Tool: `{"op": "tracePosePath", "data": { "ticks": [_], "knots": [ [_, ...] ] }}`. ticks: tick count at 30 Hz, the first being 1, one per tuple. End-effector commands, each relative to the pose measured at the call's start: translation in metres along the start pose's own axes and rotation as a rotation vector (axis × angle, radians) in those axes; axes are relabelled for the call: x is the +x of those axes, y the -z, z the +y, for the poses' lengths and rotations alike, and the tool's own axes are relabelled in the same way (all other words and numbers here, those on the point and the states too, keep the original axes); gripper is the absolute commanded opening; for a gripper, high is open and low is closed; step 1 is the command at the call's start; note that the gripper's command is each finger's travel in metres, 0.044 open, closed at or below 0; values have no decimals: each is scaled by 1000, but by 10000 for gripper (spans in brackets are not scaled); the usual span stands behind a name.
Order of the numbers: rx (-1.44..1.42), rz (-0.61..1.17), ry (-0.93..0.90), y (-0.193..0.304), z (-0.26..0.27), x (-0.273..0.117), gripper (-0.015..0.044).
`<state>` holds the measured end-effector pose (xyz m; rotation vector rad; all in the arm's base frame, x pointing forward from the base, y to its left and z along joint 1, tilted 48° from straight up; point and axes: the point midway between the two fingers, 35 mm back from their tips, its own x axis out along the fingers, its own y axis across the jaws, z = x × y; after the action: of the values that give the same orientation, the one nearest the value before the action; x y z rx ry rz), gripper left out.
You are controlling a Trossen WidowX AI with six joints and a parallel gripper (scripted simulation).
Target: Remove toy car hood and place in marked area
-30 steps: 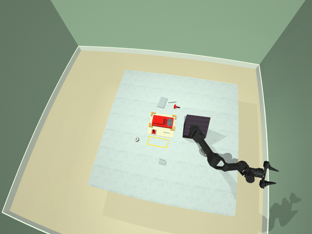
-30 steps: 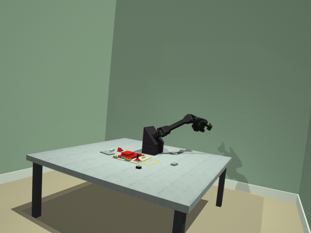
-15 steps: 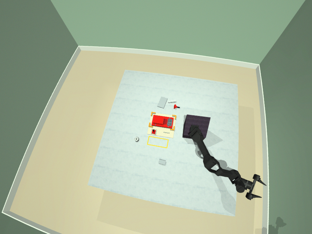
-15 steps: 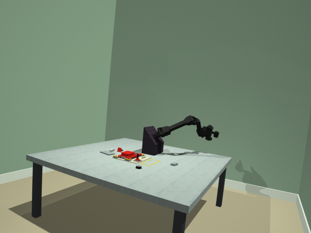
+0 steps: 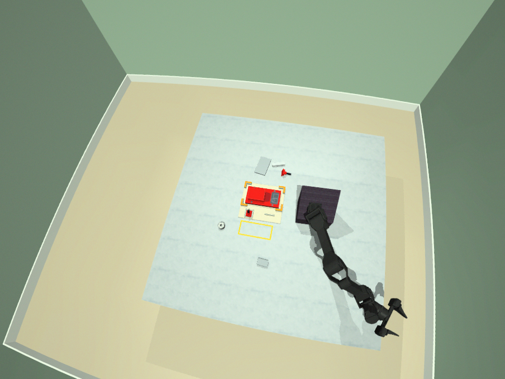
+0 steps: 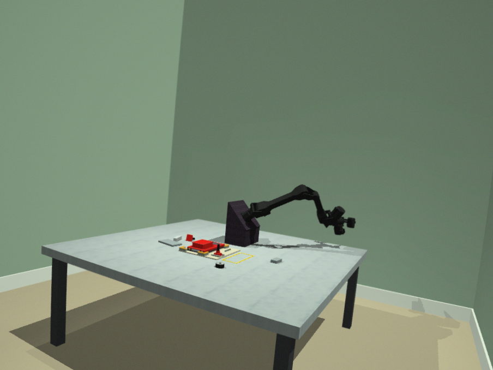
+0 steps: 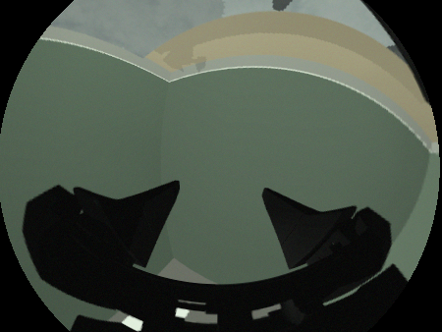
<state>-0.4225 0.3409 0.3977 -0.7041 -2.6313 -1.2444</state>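
Note:
The red toy car (image 5: pixel 256 194) (image 6: pixel 203 244) sits between orange corners on a cream board (image 5: pixel 259 217). A grey recessed part (image 5: pixel 274 197) shows at its right end in the top view. A red piece with a black handle (image 5: pixel 284 173) (image 6: pixel 189 237) lies tilted behind the car; I cannot tell whether it is the hood. Another red piece with a black knob (image 5: pixel 248 213) (image 6: pixel 218 251) stands on the board. The yellow outline (image 5: pixel 254 236) in front of the board has nothing inside. My gripper (image 5: pixel 402 327) (image 7: pixel 222 189) is open and empty, beyond the table's right edge, far from the car.
A grey plate (image 5: pixel 262 166) (image 6: pixel 169 242) and a white block (image 5: pixel 278 164) (image 6: pixel 177 238) lie behind the car. A small wheel (image 6: pixel 220 266) lies left of the yellow outline, a grey block (image 5: pixel 262 262) (image 6: pixel 276 260) in front. The arm's dark base (image 5: pixel 320 195) (image 6: pixel 234 222) stands right of the car.

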Motion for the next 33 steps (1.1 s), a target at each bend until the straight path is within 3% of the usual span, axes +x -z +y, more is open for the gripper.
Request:
{"op": "tracePosePath", "data": {
  "ticks": [1, 16, 33],
  "knots": [
    [-80, -50, -43, -14, 28, -12, 440],
    [-365, -270, -169, -68, 128, -74, 440],
    [-671, -555, -259, -103, 228, -169, 440]
  ]
}}
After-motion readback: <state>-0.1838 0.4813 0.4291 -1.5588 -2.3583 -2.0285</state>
